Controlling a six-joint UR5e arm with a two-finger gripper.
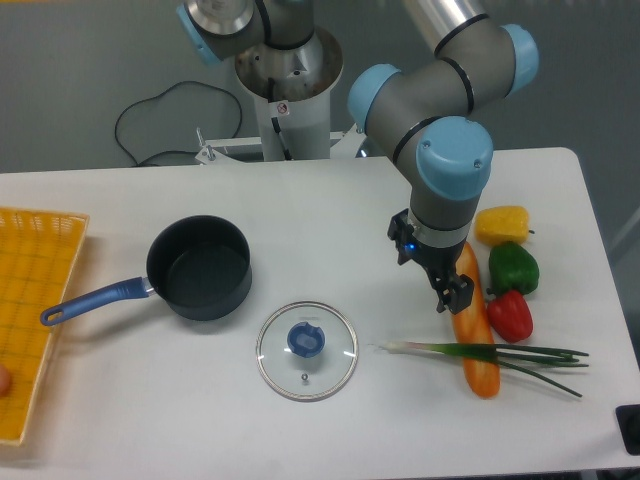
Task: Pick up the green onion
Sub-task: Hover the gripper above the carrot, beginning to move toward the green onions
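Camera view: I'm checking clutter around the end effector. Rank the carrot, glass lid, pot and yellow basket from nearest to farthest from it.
From the end effector:
1. Carrot, right beside it.
2. Glass lid, lower left.
3. Pot, farther left.
4. Yellow basket, far left edge.

A white table with rounded corners fills most of the view, lit evenly from above, with a grey floor behind it where a black cable loops.

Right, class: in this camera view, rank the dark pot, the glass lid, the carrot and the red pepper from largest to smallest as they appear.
1. Dark pot with its blue handle.
2. Glass lid, close to the pot's bowl alone.
3. Carrot, long but narrow, partly hidden by the gripper.
4. Red pepper, clearly smallest.
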